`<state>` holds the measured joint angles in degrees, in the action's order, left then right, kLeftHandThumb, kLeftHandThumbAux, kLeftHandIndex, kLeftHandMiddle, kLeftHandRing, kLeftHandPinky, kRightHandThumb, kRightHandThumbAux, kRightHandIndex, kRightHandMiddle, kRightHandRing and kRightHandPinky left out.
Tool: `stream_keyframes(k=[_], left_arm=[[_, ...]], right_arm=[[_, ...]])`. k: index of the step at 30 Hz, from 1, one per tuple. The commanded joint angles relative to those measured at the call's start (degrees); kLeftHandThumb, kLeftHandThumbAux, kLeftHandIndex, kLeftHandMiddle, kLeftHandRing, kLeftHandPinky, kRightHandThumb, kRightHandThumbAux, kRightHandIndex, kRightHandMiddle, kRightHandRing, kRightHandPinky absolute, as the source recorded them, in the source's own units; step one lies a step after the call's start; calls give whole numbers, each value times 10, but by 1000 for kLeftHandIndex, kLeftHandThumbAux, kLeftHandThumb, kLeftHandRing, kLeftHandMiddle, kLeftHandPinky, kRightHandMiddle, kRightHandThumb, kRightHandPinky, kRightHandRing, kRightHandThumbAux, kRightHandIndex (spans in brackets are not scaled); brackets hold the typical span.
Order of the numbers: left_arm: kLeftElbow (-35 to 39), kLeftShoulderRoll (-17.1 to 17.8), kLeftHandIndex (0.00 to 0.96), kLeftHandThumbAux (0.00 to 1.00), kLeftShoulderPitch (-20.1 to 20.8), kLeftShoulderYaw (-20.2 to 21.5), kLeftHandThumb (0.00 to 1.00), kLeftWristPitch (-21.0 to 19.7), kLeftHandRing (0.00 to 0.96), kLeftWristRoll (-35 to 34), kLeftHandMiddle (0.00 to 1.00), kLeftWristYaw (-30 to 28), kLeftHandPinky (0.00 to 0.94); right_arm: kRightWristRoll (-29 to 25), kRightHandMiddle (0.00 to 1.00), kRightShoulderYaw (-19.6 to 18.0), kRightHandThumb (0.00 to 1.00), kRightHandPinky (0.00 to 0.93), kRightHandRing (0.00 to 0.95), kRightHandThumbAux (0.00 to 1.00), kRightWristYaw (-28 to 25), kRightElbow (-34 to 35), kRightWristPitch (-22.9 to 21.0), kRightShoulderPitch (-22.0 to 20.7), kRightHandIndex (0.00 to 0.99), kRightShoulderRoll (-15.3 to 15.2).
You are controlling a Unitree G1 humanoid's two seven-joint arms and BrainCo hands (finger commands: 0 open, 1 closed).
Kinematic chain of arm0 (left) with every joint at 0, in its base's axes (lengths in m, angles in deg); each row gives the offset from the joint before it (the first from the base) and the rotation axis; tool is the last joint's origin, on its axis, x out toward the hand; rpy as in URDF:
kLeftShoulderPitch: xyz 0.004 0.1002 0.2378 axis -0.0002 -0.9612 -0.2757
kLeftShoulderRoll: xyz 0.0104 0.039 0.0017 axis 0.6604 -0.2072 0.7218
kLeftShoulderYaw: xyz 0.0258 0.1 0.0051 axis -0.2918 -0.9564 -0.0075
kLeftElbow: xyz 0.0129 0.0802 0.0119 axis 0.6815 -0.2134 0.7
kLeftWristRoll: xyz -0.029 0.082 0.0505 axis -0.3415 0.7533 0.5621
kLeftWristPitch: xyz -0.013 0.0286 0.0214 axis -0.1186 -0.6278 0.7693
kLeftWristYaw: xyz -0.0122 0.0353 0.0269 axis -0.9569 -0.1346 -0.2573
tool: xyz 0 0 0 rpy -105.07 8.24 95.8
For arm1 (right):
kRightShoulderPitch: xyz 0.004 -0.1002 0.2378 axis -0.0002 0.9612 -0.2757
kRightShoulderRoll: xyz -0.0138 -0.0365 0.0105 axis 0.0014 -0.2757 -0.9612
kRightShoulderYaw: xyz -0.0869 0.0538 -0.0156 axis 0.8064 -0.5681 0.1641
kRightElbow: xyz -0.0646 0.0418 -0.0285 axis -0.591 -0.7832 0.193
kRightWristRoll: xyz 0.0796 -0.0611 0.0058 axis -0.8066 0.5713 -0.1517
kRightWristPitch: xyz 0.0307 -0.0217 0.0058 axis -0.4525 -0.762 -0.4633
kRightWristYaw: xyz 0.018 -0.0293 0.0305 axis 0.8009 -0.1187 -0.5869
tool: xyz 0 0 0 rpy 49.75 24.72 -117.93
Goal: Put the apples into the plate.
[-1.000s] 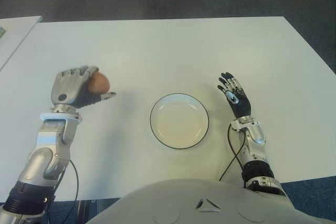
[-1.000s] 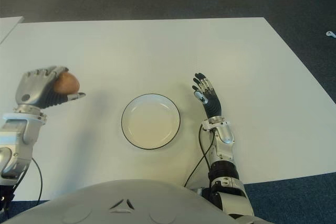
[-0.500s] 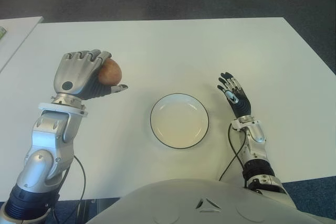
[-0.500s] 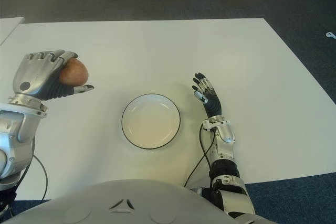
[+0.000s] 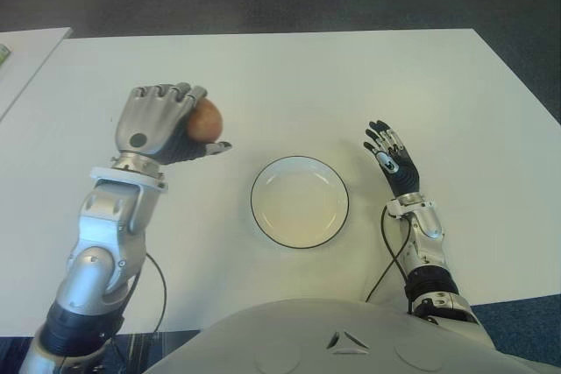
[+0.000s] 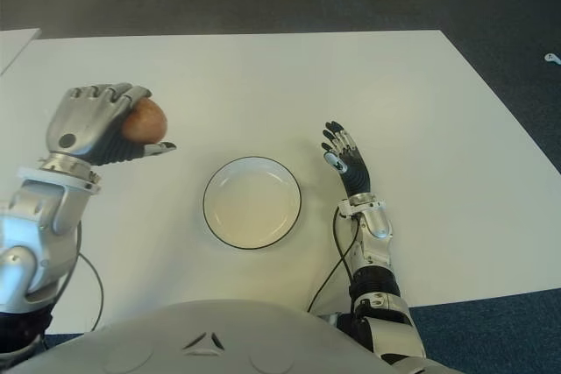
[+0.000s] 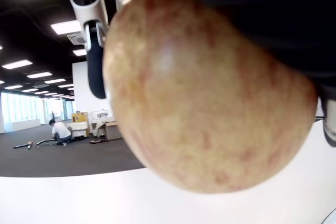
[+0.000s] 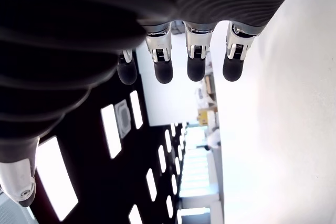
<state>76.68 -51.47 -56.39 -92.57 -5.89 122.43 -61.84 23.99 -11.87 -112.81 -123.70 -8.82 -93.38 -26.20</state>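
apple (image 5: 206,120), gripped in left robot hand (image 5: 162,124)

I get even, bright overhead light on the white table (image 5: 351,76), with only faint shadows under the left hand (image 5: 162,124). From the left wrist the apple (image 7: 205,98) between the fingers (image 7: 95,51) fills the view, soft-focused. Beyond the right hand's fingertips (image 8: 195,66), ceiling lights (image 8: 110,129) glare.
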Motion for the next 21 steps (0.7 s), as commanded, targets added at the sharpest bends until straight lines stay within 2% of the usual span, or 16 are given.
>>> stream_keyframes(k=[1, 4, 6, 12, 16, 21], left_arm=[[3, -33, 444, 694, 22, -37, 747, 9, 832, 43, 840, -18, 770], [0, -45, 444, 694, 25, -44, 747, 14, 833, 51, 839, -23, 767], [-16, -46, 444, 694, 34, -60, 748, 32, 834, 54, 839, -20, 763], [-40, -47, 444, 693, 56, -95, 749, 67, 840, 76, 844, -33, 809], [-61, -76, 445, 692, 71, -142, 749, 78, 848, 109, 853, -32, 834], [-70, -98, 445, 692, 73, -163, 750, 83, 851, 112, 858, -31, 832]], right_arm=[[6, 34, 6, 158, 8, 8, 530, 6, -44, -26, 53, 67, 19], [9, 34, 8, 157, 7, 7, 530, 10, -37, -25, 58, 66, 23], [22, 32, 15, 157, 4, 5, 533, 23, -28, -27, 64, 62, 24], [47, 17, 32, 137, 0, 0, 518, 52, -3, -31, 78, 44, 29], [61, 36, 47, 134, 8, 4, 488, 65, 16, -28, 90, 64, 29], [63, 62, 58, 137, 2, 14, 465, 67, 31, -29, 99, 83, 29]])
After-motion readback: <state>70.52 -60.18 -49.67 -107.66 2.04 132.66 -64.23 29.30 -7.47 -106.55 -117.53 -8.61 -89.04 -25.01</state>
